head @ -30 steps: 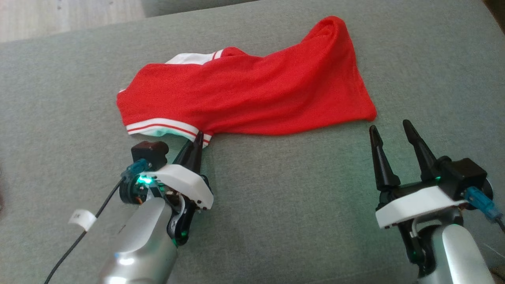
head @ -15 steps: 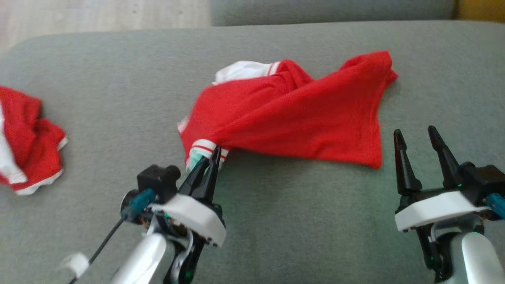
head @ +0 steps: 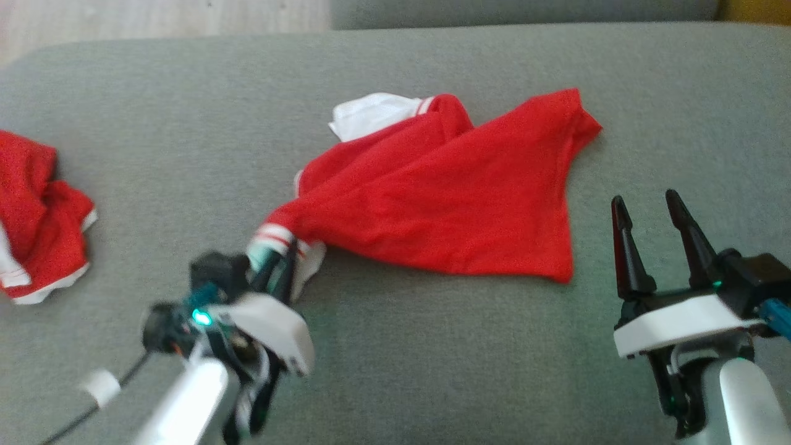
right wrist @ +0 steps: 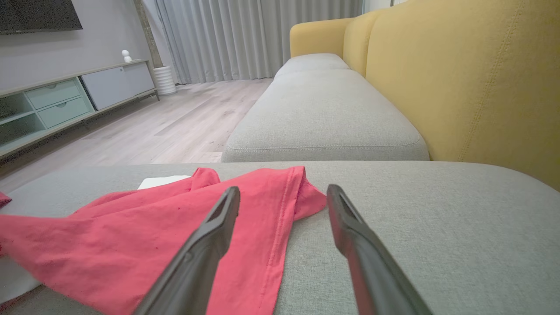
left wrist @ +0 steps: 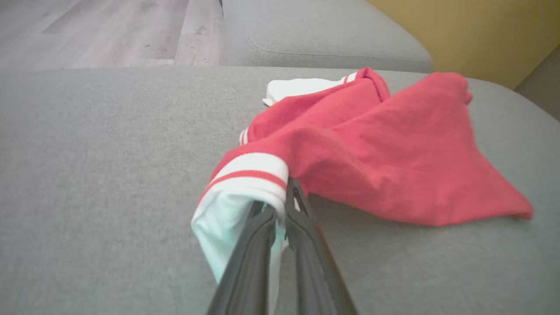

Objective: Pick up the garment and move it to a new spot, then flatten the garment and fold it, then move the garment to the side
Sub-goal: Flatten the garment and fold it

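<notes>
A red garment (head: pixel 445 204) with white striped cuffs lies crumpled on the grey sofa cushion (head: pixel 432 352). My left gripper (head: pixel 275 262) is shut on the garment's white-and-red sleeve cuff (left wrist: pixel 249 175), pulling it toward the lower left. In the left wrist view the two dark fingers (left wrist: pixel 302 236) pinch the cuff and the red body (left wrist: pixel 385 157) trails off to the right. My right gripper (head: pixel 649 210) stands open beside the garment's right corner, holding nothing. In the right wrist view only its left finger overlaps the red cloth (right wrist: pixel 144 249).
A second red and white garment (head: pixel 37 216) lies bunched at the cushion's left edge. Another grey cushion (right wrist: pixel 323 113) and the yellow sofa back (right wrist: pixel 459 74) lie beyond. Wooden floor (right wrist: pixel 166 127) is at the far left.
The head camera has swung, bringing the second garment into view. My left gripper has dragged the cuff down and to the left, stretching the garment out. The right gripper stays open.
</notes>
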`<state>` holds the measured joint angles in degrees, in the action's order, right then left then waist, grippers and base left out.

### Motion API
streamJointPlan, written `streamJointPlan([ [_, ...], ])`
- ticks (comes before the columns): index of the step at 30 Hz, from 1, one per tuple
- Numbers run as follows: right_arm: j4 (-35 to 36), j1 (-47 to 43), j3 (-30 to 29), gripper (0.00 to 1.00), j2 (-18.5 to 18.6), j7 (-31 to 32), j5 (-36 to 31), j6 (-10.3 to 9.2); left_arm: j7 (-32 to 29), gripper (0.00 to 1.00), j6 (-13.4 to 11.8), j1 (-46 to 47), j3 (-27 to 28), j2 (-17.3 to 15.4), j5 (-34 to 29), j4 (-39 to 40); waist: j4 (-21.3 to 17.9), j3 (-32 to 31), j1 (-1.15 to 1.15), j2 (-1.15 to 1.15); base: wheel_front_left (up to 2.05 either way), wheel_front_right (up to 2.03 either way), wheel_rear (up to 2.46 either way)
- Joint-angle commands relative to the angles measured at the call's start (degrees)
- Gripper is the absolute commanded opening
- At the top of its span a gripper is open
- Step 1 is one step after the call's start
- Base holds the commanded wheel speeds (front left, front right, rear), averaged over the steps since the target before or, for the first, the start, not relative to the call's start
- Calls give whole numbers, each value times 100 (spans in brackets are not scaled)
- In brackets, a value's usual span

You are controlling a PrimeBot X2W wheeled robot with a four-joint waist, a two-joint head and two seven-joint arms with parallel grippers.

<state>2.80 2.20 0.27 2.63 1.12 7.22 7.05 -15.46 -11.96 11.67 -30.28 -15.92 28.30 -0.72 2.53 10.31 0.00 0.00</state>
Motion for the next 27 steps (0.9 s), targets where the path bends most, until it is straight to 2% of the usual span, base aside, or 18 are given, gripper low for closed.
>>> streamJointPlan([
  [1,223,288,158,100,25,25,33,44,187,0,34,538,332,-70,-71,-89,-175,168,0,0,0,0,0],
  [5,211,389,196,100,25,17,49,44,759,0,68,1122,515,27,-192,-1144,-343,336,0,0,0,0,0],
  [6,197,410,202,100,25,11,54,44,903,44,86,1243,550,56,-204,-1360,-369,363,0,0,0,0,0],
  [7,190,422,215,100,25,4,55,44,1036,100,106,1347,573,72,-224,-1560,-393,380,0,0,0,0,0],
  [13,152,423,180,100,25,-3,61,44,1734,100,295,1572,691,188,-143,-2163,-348,346,0,0,0,0,0],
  [19,129,379,197,100,25,12,87,44,2045,100,334,1272,591,193,-182,-1841,-144,191,0,0,0,0,0],
  [22,117,351,202,100,25,16,108,44,1907,100,319,981,383,173,-258,-1448,-71,132,0,0,0,0,0],
  [27,143,324,228,100,25,27,146,44,1233,100,364,668,-24,156,-271,-1109,-38,130,0,0,0,0,0],
])
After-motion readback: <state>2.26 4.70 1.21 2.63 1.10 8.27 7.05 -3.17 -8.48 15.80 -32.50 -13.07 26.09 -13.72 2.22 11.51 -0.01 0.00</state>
